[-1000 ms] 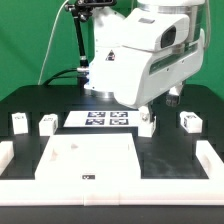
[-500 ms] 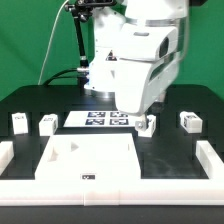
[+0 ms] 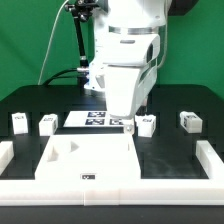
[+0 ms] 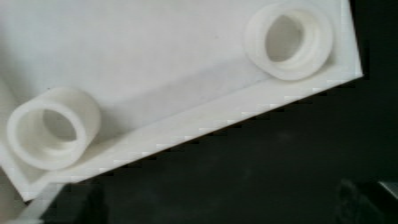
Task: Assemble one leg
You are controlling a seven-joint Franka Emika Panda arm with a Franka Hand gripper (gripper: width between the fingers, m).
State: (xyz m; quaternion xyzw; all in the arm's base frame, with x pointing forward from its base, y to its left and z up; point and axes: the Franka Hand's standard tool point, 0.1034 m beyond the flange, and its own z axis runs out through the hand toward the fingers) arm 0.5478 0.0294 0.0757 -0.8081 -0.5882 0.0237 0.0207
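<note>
Hovering low at the back edge of the tabletop, grip unreadable

The arm (image 3: 128,60) stands bent over the middle of the black table (image 3: 170,150), and its bulky white housing covers most of the gripper (image 3: 131,126). Only a small pale tip, with a dark one behind it, pokes out below the housing, so I cannot tell whether the fingers are apart or together. The wrist view shows mostly the white tabletop against the black table and does not settle it either.

The leg (image 3: 145,124) stands upright on the table just beside that tip, on the exterior view's right. It is close to the marker board (image 3: 98,118) and the far right corner of the tabletop (image 3: 95,165). Whether the tip touches the leg cannot be made out.

Three other legs stand apart from it. Two (image 3: 18,122) (image 3: 47,123) are together at the exterior view's left, and one (image 3: 189,121) is well off to the right.

The tabletop lies flat in front of the marker board. In the wrist view its white surface (image 4: 160,70) fills much of the picture. Two round sockets (image 4: 54,125) (image 4: 294,40) sit near its edge, with bare black table beyond.
</note>
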